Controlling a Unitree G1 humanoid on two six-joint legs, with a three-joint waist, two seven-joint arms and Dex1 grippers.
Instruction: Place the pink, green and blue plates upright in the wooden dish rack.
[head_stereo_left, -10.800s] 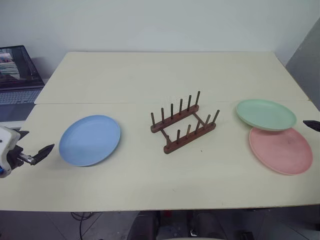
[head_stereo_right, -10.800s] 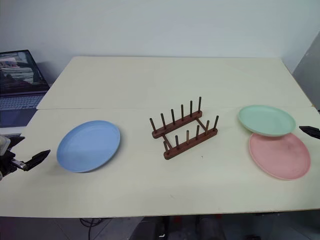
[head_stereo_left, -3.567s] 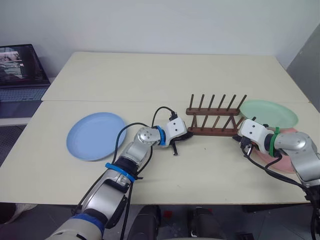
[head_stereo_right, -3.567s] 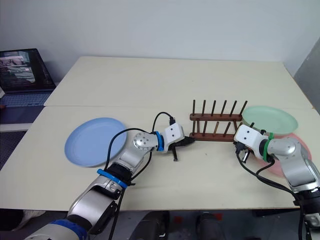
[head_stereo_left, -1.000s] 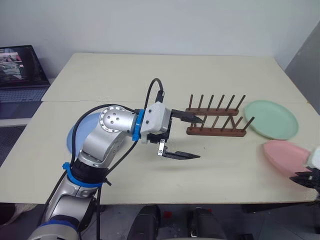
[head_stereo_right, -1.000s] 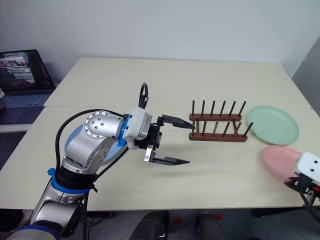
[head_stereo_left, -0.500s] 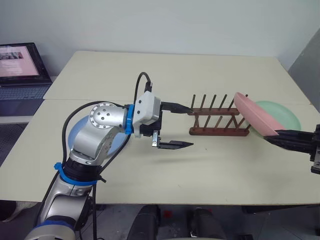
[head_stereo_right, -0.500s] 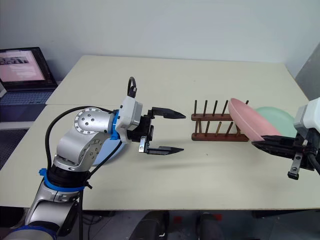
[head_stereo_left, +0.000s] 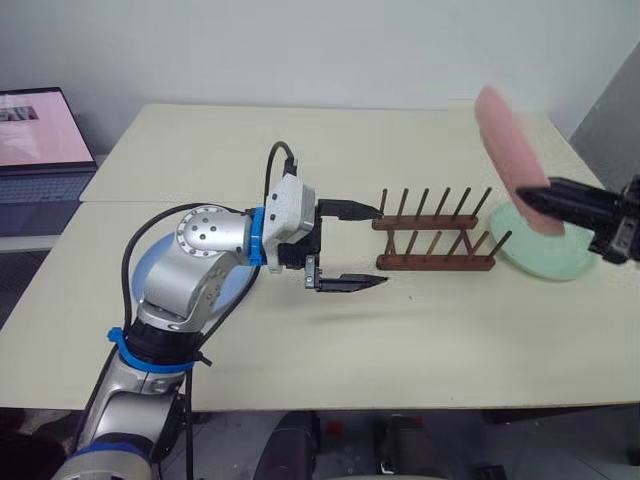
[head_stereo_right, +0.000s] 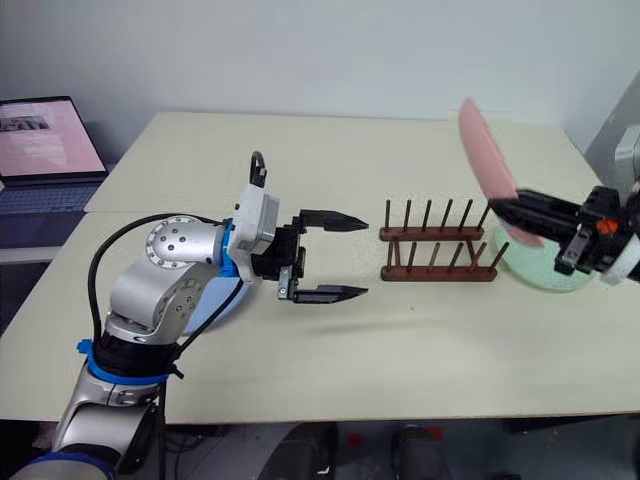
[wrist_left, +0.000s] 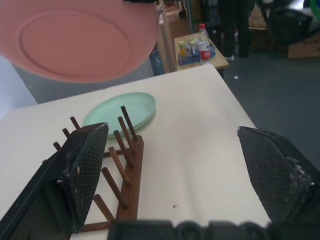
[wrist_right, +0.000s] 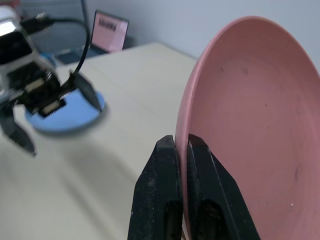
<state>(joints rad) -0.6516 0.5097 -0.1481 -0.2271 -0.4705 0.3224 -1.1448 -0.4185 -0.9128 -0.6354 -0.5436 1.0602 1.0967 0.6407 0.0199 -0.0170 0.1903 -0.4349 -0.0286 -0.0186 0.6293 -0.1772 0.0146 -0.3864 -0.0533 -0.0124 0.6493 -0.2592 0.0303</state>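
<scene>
The pink plate (head_stereo_left: 503, 145) hangs on edge in the air above the right end of the wooden dish rack (head_stereo_left: 435, 242), and my right gripper (head_stereo_left: 545, 195) is shut on its lower rim. In the right wrist view the two fingers pinch the pink plate's (wrist_right: 250, 125) rim. The green plate (head_stereo_left: 545, 258) lies flat on the table just right of the rack. My left gripper (head_stereo_left: 380, 247) hovers open just left of the rack, pointing at it, with nothing between its fingers. My left arm hides most of the blue plate (head_stereo_left: 150, 263), which lies flat at the left.
An open laptop (head_stereo_left: 35, 130) sits beyond the table's left edge. A seam (head_stereo_left: 180, 203) runs across the tabletop behind the rack. In the left wrist view a low table with bottles (wrist_left: 197, 47) stands on the floor beyond the table's right end.
My right gripper has lifted the pink plate from low at the table's right front edge up above the rack's right end and turned it on edge. The left gripper has barely moved.
</scene>
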